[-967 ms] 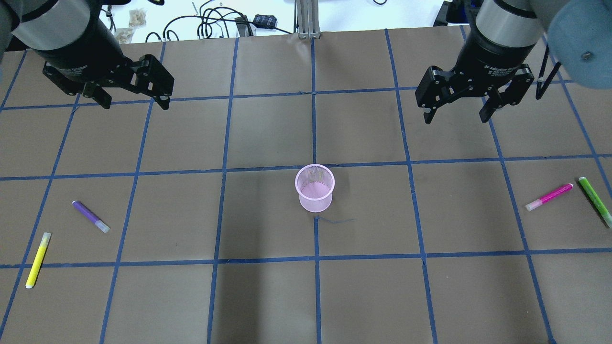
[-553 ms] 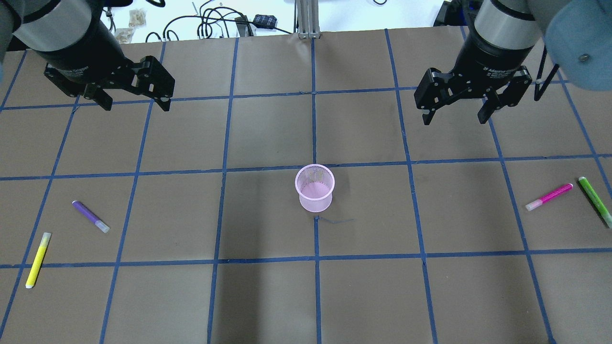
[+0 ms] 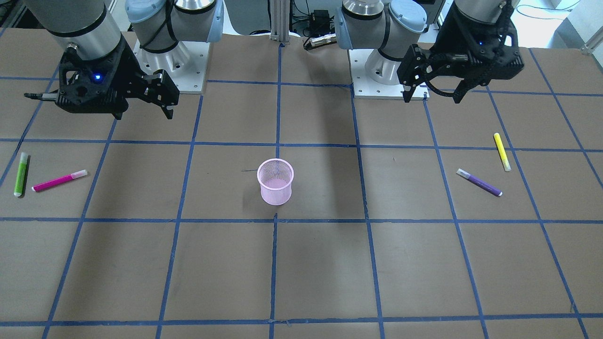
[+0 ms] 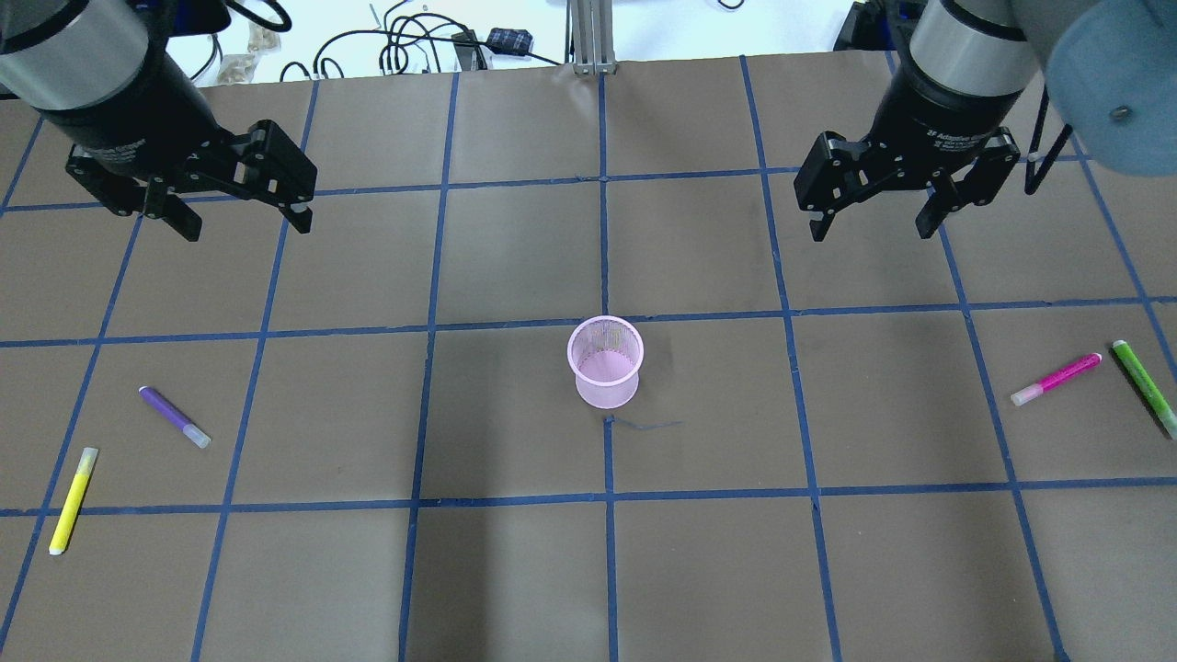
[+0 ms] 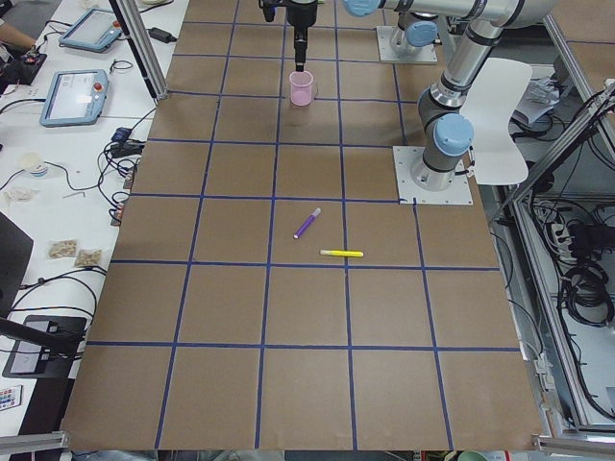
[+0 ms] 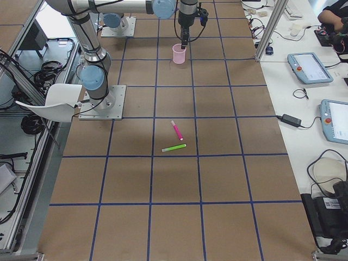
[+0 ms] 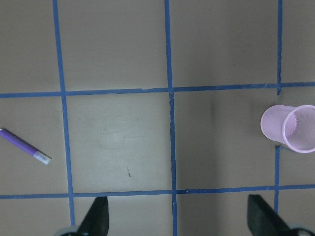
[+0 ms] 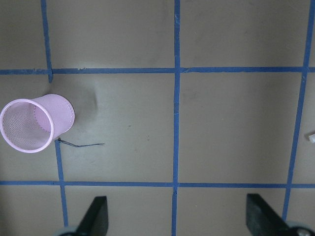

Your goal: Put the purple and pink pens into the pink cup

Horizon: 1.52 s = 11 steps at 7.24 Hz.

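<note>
1. Brown gridded table [image 4: 515, 570]; cup [image 4: 604, 361] upright at centre, empty.
2. Purple pen [image 4: 174, 416] lies near yellow pen [image 4: 73, 500]; pink pen [image 4: 1056, 379] near green pen [image 4: 1144, 375].
3. Left gripper [image 4: 244, 225] and right gripper [image 4: 870, 232] hover, jaws spread.

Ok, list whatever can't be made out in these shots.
- Pink pen: in the right wrist view only a pale tip shows. The frame's right edge cuts off the rest.
- Purple pen: in the left wrist view the left edge cuts off its rear end.
- Cup: in both side views it is too small to see inside.
</note>
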{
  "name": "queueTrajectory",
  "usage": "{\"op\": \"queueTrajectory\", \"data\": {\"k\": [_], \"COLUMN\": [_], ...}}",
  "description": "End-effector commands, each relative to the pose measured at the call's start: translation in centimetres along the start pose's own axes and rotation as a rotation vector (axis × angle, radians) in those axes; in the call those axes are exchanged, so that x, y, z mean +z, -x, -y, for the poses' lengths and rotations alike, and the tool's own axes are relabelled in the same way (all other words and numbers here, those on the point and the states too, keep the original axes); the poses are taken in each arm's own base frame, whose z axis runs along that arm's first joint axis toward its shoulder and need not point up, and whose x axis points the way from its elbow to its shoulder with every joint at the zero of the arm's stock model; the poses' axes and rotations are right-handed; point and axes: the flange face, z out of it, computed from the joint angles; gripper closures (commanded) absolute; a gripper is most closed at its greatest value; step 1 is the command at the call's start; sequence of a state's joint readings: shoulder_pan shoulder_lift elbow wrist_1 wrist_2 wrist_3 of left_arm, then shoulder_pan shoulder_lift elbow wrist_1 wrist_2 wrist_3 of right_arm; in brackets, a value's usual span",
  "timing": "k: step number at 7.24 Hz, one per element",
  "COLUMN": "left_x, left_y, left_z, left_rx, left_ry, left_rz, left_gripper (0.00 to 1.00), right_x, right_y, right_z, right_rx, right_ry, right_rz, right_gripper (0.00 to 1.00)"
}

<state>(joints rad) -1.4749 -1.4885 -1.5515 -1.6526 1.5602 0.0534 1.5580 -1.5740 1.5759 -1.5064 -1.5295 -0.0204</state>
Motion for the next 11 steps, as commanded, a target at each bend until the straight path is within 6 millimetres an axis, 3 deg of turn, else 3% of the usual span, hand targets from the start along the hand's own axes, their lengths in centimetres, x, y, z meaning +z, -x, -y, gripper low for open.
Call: {"op": "queueTrajectory", "data": {"k": [1, 2, 3, 4, 5, 7, 8, 9, 10, 11], "left_x": [2.0, 4.0, 6.6, 10.0, 14.1, 21.8, 25.0, 27.1, 30.2, 31.4], "left_y": [4.2, 8.6, 14.4, 18.3, 20.8, 26.7, 28.7, 30.4, 30.7, 33.3], "left_z": [1.3, 1.6, 1.7, 1.9, 2.1, 1.9, 2.6, 4.4, 4.3, 3.2], "left_rx": [-0.076, -0.175, -0.294, -0.369, -0.42, -0.526, -0.546, -0.543, -0.546, -0.601], "left_ry": [0.04, 0.08, 0.113, 0.105, 0.106, 0.116, 0.124, 0.065, 0.105, 0.118], "left_rz": [0.0, -0.008, -0.023, -0.028, -0.028, -0.037, -0.038, -0.007, -0.019, -0.03], "left_gripper": [0.0, 0.0, 0.0, 0.0, 0.0, 0.0, 0.0, 0.0, 0.0, 0.0], "right_x": [0.2, 0.9, 1.2, 1.1, 1.0, 3.1, 4.7, 6.9, 8.7, 11.7], "right_y": [0.0, -0.6, -2.8, -7.6, -12.5, -20.3, -24.3, -28.3, -31.2, -33.2], "right_z": [0.2, 0.9, 1.9, 2.6, 2.9, 4.6, 5.1, 5.2, 5.2, 4.5], "right_rx": [-0.003, -0.027, -0.176, -0.322, -0.438, -0.7, -0.918, -1.053, -1.157, -1.273], "right_ry": [-0.006, 0.0, 0.008, 0.004, 0.0, 0.002, 0.004, -0.002, -0.026, -0.031], "right_rz": [-0.003, -0.01, -0.006, 0.003, 0.011, 0.018, 0.04, 0.049, 0.025, 0.03], "right_gripper": [0.0, 0.0, 0.0, 0.0, 0.0, 0.0, 0.0, 0.0, 0.0, 0.0]}}
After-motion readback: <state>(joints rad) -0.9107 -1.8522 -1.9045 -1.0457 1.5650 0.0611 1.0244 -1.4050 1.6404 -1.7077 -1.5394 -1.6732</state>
